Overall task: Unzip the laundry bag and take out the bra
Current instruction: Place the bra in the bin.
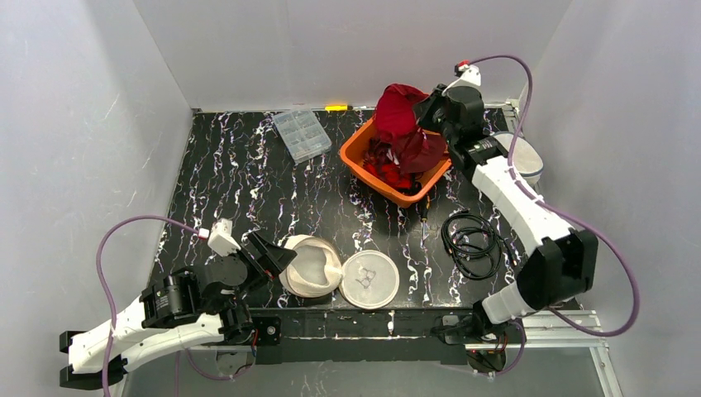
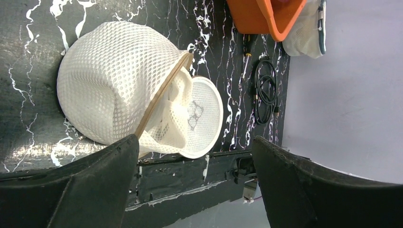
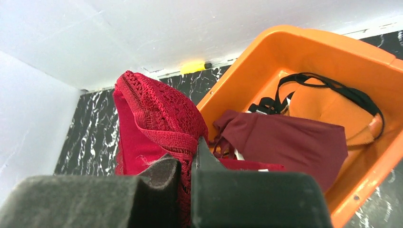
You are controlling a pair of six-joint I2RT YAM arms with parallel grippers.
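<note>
Bra (image 3: 157, 114): red lace, out of the bag, pinched in the right gripper over the far middle of the basin, at the far side of the table just right of centre.
Bra heading: bunched, the lace cup standing out past the fingers toward the far wall; its long axis cannot be told.
Right gripper (image 3: 190, 166): clenched on the bra's edge, fabric squeezed between the two pads.
Bag (image 1: 307, 266): white mesh, unzipped, at the near edge just right of the left gripper.
Bag axis: runs left to right along the near edge (dome on the left, round flap flat on the right); the mouth faces right.
Left gripper (image 2: 195, 142): released, jaws spread wide, holding nothing, just beside the bag's left side.
Basin (image 1: 355, 157): orange, holding a maroon garment (image 3: 285, 142) and more red cloth.
Room: bare table (image 1: 231, 182) lies between bag and basin, and left of the basin.
Edges: box (image 1: 302, 134) just left of the basin; cable (image 1: 471, 236) near right, apart from the bag.
</note>
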